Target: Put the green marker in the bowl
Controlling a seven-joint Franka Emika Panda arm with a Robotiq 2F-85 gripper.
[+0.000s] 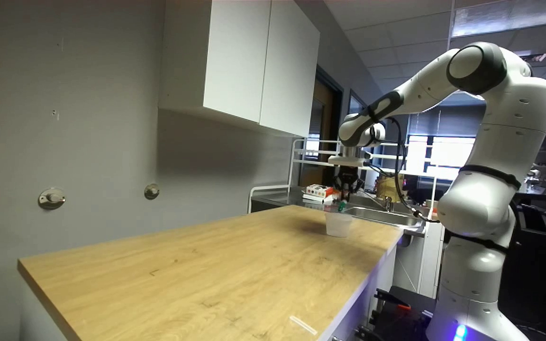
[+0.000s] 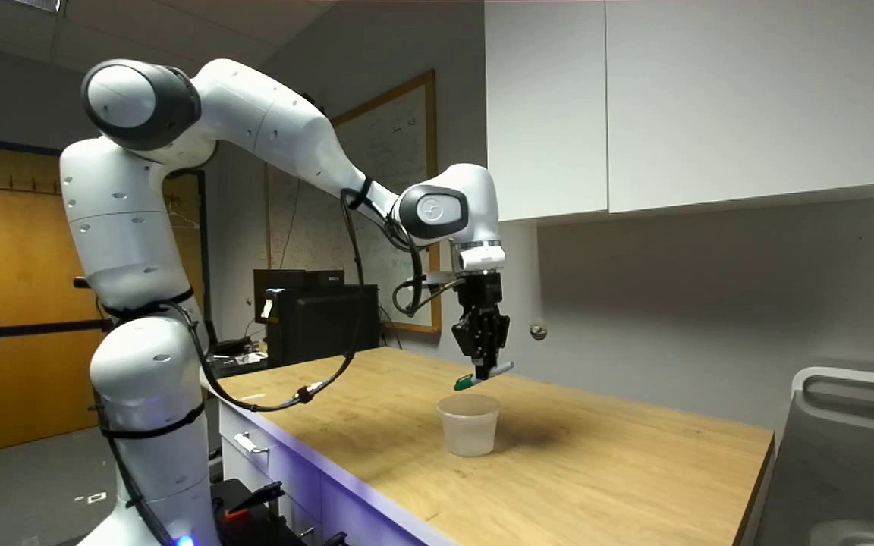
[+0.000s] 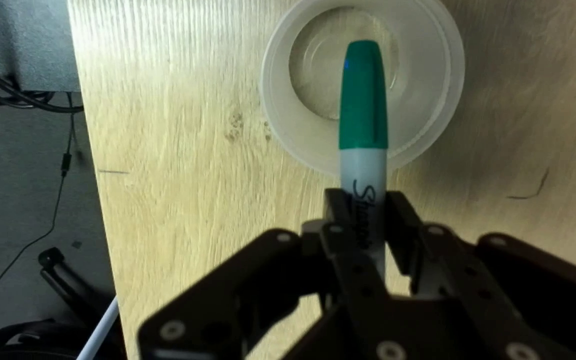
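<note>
The green marker has a green cap (image 3: 363, 100) and a pale grey barrel marked Sharpie. My gripper (image 3: 362, 210) is shut on its barrel. In an exterior view the marker (image 2: 466, 382) lies nearly level across the fingertips (image 2: 485, 370), cap end slightly lower. It also shows in an exterior view (image 1: 342, 206). The bowl, a translucent whitish round tub (image 2: 470, 431), stands upright on the wooden counter; it also shows in an exterior view (image 1: 338, 225). The marker is above the bowl, apart from it. In the wrist view the cap overlaps the bowl (image 3: 425, 90), whose visible inside is empty.
The wooden counter (image 1: 206, 270) has its edge near the bowl on the robot's side (image 3: 95, 175). White cabinets (image 1: 237, 61) hang above the counter. A sink (image 1: 382, 216), a white rack (image 1: 273, 187) and small boxes (image 1: 319, 191) are beyond the counter's end.
</note>
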